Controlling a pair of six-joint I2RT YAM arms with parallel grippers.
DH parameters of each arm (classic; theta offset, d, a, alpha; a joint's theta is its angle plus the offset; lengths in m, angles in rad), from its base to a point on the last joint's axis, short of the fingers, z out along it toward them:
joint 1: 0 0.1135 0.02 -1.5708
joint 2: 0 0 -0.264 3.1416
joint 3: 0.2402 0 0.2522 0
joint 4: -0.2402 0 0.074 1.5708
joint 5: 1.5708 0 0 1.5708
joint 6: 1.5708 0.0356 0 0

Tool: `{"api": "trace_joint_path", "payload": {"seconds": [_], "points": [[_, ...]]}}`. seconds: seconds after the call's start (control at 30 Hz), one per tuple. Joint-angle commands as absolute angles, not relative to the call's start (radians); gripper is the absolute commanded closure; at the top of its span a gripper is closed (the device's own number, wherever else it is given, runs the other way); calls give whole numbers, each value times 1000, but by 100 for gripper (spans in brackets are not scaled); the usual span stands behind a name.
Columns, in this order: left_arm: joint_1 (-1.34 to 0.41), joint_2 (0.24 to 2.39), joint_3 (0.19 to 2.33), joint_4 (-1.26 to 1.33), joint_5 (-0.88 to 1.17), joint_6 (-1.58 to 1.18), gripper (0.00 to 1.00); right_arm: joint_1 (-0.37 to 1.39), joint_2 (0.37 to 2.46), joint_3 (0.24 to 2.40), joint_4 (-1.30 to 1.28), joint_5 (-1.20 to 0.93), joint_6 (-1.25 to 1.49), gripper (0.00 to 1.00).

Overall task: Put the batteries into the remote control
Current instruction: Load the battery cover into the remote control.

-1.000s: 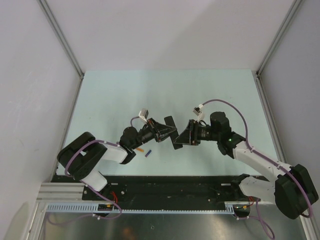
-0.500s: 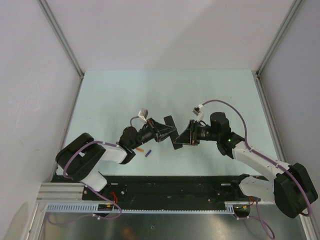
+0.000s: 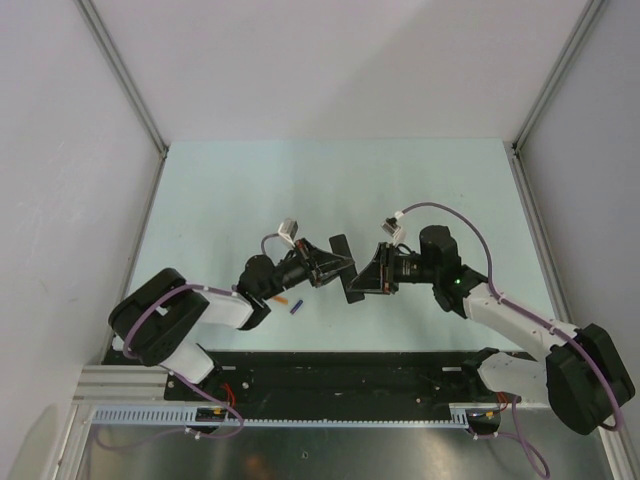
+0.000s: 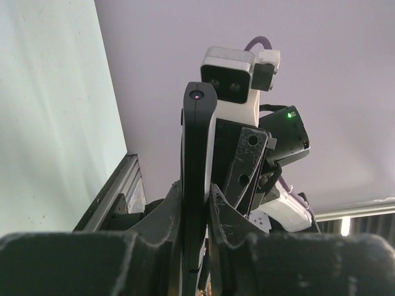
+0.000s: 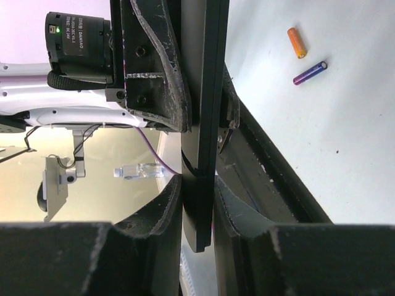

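Robotics lab test cell, white enclosure walls [image 3: 350, 70], aluminium frame posts [image 3: 122, 70], pale green tabletop [image 3: 230, 190], black base plate [image 3: 340, 378], cable duct [image 3: 330, 421], purple cables [image 3: 432, 205], bolted-down left arm [image 3: 215, 305] and right arm [image 3: 510, 315].

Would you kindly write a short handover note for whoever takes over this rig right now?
Left gripper: shut on the remote control.
Right gripper: shut on the same remote, so both arms grip it between them, off the table.
Batteries: the orange battery and the purple battery lie loose on the table near the left arm, close together but apart.
Done: the remote is lifted. No battery shows in it, and the compartment is not visible.
Left: free one gripper, fetch each battery and load it.
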State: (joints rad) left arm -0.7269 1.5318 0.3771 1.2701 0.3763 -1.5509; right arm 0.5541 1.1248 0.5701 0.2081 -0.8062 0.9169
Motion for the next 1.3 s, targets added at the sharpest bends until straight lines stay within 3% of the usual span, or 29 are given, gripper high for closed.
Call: {"api": "trace_joint_path", "payload": {"seconds": [0.0, 0.93, 0.97, 1.1, 1.27], "points": [[-793, 1471, 356, 1663, 544, -1566, 100, 546, 1155, 574, 307, -742, 920, 92], [-900, 1391, 313, 1626, 690, -1502, 100, 483, 1210, 695, 293, -741, 904, 89], [-897, 1391, 305, 1625, 684, -1496, 100, 483, 1206, 696, 291, -750, 896, 87], [-868, 1408, 298, 1614, 652, -1473, 100, 488, 1155, 698, 220, -811, 847, 61], [-767, 1462, 302, 1611, 600, -1488, 100, 457, 1037, 699, 34, -888, 750, 43]]}}
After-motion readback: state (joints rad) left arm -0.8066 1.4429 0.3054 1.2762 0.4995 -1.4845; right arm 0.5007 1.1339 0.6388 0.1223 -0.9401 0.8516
